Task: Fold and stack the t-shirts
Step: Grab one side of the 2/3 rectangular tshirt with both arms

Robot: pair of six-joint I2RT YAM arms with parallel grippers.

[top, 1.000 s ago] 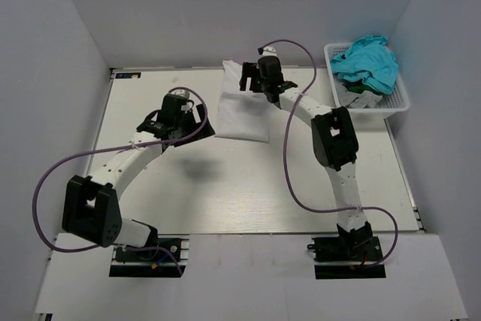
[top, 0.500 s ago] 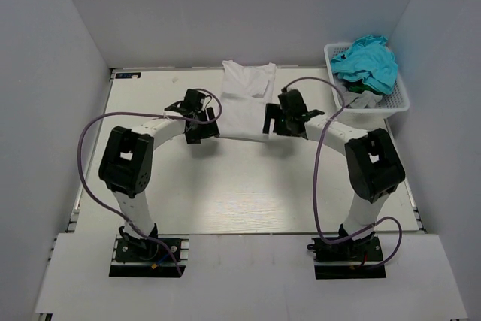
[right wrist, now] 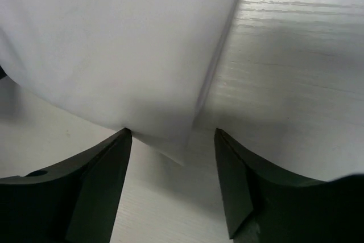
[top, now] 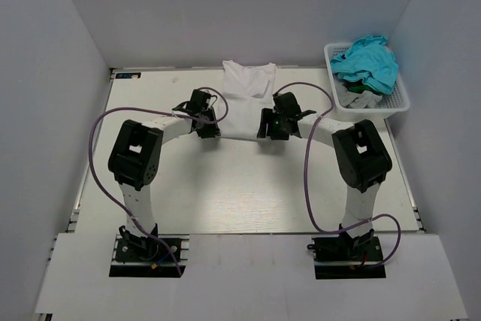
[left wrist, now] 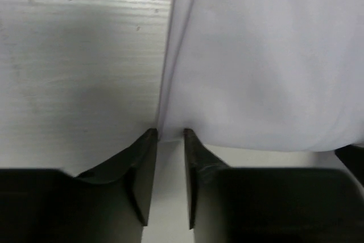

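Note:
A plain white t-shirt (top: pixel 246 99) lies flat at the back middle of the table, folded into a long strip with its collar at the far end. My left gripper (top: pixel 208 127) is low at its near left corner. In the left wrist view the fingers (left wrist: pixel 169 135) stand a narrow gap apart, with the shirt's corner (left wrist: pixel 256 55) just at their tips and table showing between them. My right gripper (top: pixel 268 127) is at the near right corner. Its jaws (right wrist: pixel 173 135) stand wide open around the corner of the white cloth (right wrist: pixel 114 44).
A white mesh basket (top: pixel 397 99) stands at the back right and holds a teal t-shirt (top: pixel 366 62) and a grey one (top: pixel 353 97). Grey walls close in the table on three sides. Purple cables loop from both arms.
Both arms swung in and dropped to the shirt's near corners. The shirt, bunched under the right gripper a second ago, now lies flat. Both pairs of jaws have narrowed, the left far more.

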